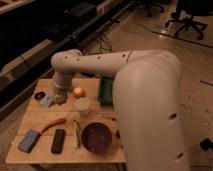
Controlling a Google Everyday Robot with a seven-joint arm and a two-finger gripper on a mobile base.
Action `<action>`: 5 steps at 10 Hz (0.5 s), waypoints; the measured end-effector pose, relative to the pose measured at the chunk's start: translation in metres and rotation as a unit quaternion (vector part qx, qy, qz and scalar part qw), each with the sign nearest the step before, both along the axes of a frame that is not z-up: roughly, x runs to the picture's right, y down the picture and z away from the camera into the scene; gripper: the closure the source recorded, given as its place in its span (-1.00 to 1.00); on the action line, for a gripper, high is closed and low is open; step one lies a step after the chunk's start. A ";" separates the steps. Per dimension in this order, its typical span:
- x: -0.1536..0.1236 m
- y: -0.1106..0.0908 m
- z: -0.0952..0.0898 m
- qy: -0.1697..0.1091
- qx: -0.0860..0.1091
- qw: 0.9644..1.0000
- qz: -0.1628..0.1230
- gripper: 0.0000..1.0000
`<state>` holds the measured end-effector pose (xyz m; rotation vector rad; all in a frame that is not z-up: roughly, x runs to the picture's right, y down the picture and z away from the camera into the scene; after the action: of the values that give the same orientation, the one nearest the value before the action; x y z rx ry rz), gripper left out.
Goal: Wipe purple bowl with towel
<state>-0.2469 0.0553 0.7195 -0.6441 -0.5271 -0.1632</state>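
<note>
—None of the wiping is done, by my reading. Start with the biggest thing: the white arm [145,95] fills the right of the view and reaches across to the far left corner of the wooden table [33,118].

—And the bowl it should be cleaning?

—The purple bowl [96,138] sits upright at the near edge of the table, close by the arm's bulk and well apart from where the arm ends. Nothing rests in it or touches it that I can make out.

—What lies between?

—A green tray [105,90] at the far side, partly behind the arm. Nearer the middle, a pale cup [82,105] with an orange fruit [78,92] just behind it. These stand between the corner and the bowl, so I judge they would have to be cleared on the way over.

—So where is the gripper?

—The gripper [60,98] is raised at that far left corner, just beside a pale crumpled thing [47,101] that I take for the towel, though I can't be sure of it. The gripper is shut; whether it is already pinching the cloth, I cannot tell.

—Then what stage is this?

—The fetching stage, I'd say. The grasp is either unfinished or only just made. Still to come are lifting the cloth, carrying it to the near edge, and rubbing it around the inside of the bowl. So the task's main step has not begun.
</note>
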 end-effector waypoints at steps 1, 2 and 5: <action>0.009 0.011 -0.010 0.005 0.000 1.000 -0.005 1.00; 0.028 0.029 -0.027 0.016 -0.003 1.000 -0.010 1.00; 0.073 0.065 -0.034 0.048 -0.035 0.998 0.024 1.00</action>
<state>-0.1736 0.1205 0.6855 -0.7040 -0.4574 -0.0690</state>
